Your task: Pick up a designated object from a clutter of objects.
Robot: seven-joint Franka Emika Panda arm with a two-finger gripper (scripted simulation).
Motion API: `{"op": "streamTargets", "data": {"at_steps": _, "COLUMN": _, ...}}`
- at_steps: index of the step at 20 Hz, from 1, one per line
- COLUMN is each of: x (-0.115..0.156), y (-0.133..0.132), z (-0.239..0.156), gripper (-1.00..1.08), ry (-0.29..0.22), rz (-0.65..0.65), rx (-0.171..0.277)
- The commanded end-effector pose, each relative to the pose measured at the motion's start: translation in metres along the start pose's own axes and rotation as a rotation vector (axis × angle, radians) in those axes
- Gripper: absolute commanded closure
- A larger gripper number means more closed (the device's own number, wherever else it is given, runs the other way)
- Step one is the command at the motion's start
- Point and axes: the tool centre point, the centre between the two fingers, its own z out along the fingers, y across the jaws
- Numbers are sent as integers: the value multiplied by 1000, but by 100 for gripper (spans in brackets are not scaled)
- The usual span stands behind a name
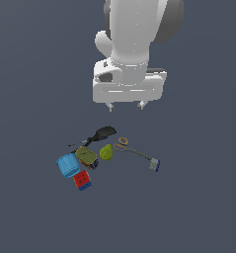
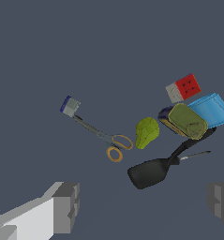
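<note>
The gripper (image 1: pixel 125 105) hangs with fingers apart, holding nothing. The designated object (image 1: pixel 86 157) looks stiff and light; its short blue sides probably suit the hold best.

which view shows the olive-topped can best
The wrist view: the can appears large, its olive top and dark blue side clear beside the blue cup. The exterior view shows it small, wedged against the cup.

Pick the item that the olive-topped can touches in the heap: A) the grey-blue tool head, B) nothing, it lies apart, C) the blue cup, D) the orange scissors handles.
C: in both views the olive-topped can lies pressed against the blue cup, while the scissors and the grey-blue tool head sit clear of it.
</note>
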Motion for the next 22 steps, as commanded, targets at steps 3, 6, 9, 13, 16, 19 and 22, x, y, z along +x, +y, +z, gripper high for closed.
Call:
{"op": "streamTargets", "data": {"at_steps": 3, "x": 0, "y": 1, "z": 0, "gripper": -92, "ry": -1, "rz": 5, "rx": 2}}
{"op": "streamTargets", "data": {"at_steps": 6, "x": 1, "y": 5, "z": 1, "gripper": -92, "ry": -4, "rz": 31, "rx": 13}}
{"op": "streamTargets", "data": {"at_steps": 9, "x": 1, "y": 10, "z": 1, "gripper": -92, "ry": -7, "rz": 65, "rx": 25}}
{"op": "streamTargets", "data": {"at_steps": 13, "x": 0, "y": 10, "z": 0, "gripper": -92, "ry": -8, "rz": 77, "rx": 28}}
{"op": "streamTargets", "data": {"at_steps": 16, "x": 1, "y": 10, "z": 1, "gripper": -92, "ry": -8, "rz": 69, "rx": 27}}
{"op": "streamTargets", "data": {"at_steps": 19, "x": 2, "y": 12, "z": 4, "gripper": -92, "ry": -7, "rz": 54, "rx": 27}}
{"op": "streamTargets", "data": {"at_steps": 22, "x": 5, "y": 16, "z": 8, "gripper": -92, "ry": -7, "rz": 32, "rx": 27}}
